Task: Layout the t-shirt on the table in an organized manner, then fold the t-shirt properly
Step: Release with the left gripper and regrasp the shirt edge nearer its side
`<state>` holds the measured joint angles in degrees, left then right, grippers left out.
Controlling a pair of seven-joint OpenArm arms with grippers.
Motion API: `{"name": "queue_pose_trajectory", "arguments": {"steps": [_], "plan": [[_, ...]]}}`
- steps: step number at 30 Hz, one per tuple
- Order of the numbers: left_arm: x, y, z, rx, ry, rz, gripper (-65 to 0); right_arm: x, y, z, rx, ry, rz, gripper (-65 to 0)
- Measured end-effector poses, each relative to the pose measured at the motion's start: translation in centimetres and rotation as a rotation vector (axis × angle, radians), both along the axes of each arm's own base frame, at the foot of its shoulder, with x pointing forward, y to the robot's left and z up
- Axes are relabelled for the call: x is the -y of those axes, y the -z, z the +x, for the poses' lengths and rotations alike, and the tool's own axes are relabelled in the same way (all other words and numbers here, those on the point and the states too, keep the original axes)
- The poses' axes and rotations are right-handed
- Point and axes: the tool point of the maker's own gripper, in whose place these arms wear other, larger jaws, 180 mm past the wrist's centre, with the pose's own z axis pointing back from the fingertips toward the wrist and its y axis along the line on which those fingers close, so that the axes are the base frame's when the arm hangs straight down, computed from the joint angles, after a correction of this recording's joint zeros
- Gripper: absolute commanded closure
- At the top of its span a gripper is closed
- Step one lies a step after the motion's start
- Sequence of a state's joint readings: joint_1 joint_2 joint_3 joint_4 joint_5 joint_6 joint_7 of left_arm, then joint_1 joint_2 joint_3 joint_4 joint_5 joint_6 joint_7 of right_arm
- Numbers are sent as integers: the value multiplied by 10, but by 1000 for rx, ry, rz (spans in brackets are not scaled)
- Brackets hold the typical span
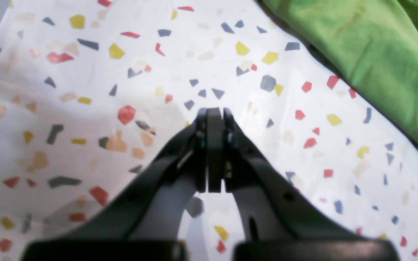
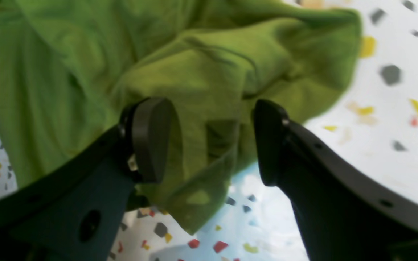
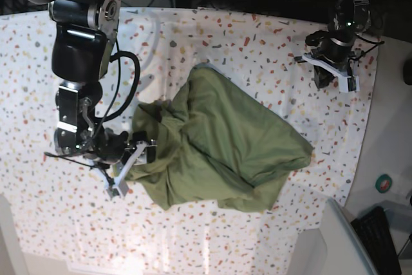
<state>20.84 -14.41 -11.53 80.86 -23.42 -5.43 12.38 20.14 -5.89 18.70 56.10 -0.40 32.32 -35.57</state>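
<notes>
One t-shirt [image 3: 225,143], crumpled, heaped mid-table [image 3: 257,43]. My right gripper [image 2: 209,145] at its edge, jaws spread, bunched cloth between pads [image 2: 151,139]; I can't tell contact. My left gripper [image 1: 214,112] pressed together, empty, over bare speckled cover, well apart from shirt.

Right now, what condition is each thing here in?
t-shirt: crumpled in a heap, not yet spread flat.
right gripper: fingers open, straddling a fold of cloth.
left gripper: fingers shut, empty, above bare table.
</notes>
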Motion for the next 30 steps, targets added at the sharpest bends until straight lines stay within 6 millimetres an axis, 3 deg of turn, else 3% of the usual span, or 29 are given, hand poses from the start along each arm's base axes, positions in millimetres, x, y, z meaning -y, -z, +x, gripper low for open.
{"name": "queue_pose_trajectory", "arguments": {"steps": [2,4,8,15,18,23,25,30], "plan": [[8,3,-2,-9,13,-13,0,-2,4,-4,-12,-2,4,-207],[10,3,-1,-6,15,-19,0,-1,8,-9,-24,0,4,0],[12,4,-1,-7,16,-19,0,17,15,-31,-23,18,-38,0],[19,1,10,9,37,-19,0,53,-8,-70,21,42,-174,0],[38,-2,23,28,88,-39,0,57,-17,-80,49,45,-191,0],[63,-11,44,61,144,-49,0,59,-6,-100,7,42,-203,0],[82,-18,52,61,207,-58,-58,63,-4,-103,2,40,-211,0],[132,-41,77,63,348,-86,-63,78,-7,-121,3,45,-254,0]]}}
